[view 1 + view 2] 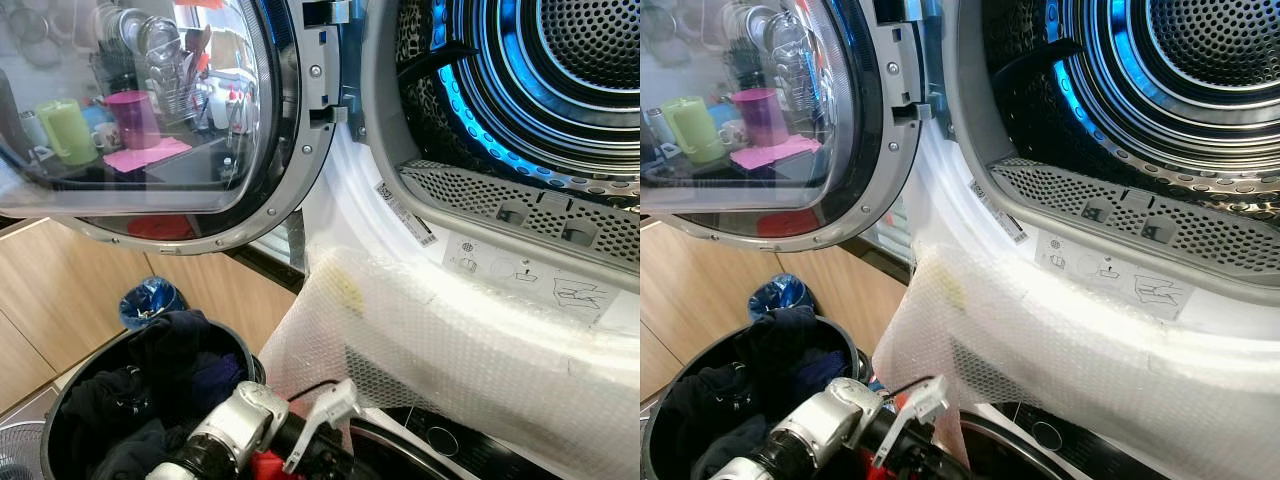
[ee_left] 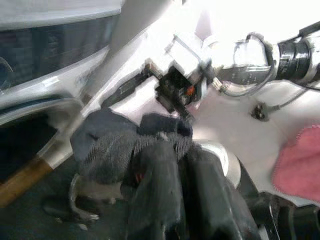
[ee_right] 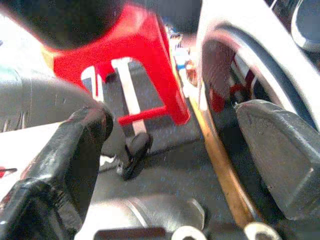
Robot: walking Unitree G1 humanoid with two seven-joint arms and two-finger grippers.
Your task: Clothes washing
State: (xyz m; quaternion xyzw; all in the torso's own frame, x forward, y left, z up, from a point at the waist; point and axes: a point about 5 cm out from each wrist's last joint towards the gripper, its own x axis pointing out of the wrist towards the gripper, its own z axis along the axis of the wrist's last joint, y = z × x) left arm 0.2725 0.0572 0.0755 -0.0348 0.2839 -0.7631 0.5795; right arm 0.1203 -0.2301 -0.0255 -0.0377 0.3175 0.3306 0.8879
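The machine's drum (image 1: pixel 560 70) stands open at the upper right, lit blue inside and holding no laundry. Its round glass door (image 1: pixel 150 110) is swung out to the left. Down at the lower left, a black basket (image 1: pixel 60 400) holds dark clothes (image 1: pixel 170 360). One of my silver arms (image 1: pixel 235 425) reaches across beside the basket, its fingers cut off by the frame edge. In the left wrist view, my left gripper (image 2: pixel 165 145) is shut on a dark grey garment (image 2: pixel 110 145). My right gripper (image 3: pixel 175 145) is open, nothing between its fingers, low near the floor.
A sheet of bubble wrap (image 1: pixel 450 350) hangs over the machine's front below the drum. A second machine's door (image 1: pixel 430 440) lies beneath it. A red stool (image 3: pixel 130 65) stands by the machine's base. Wooden cabinets (image 1: pixel 60 290) and a blue bag (image 1: pixel 150 300) are at the left.
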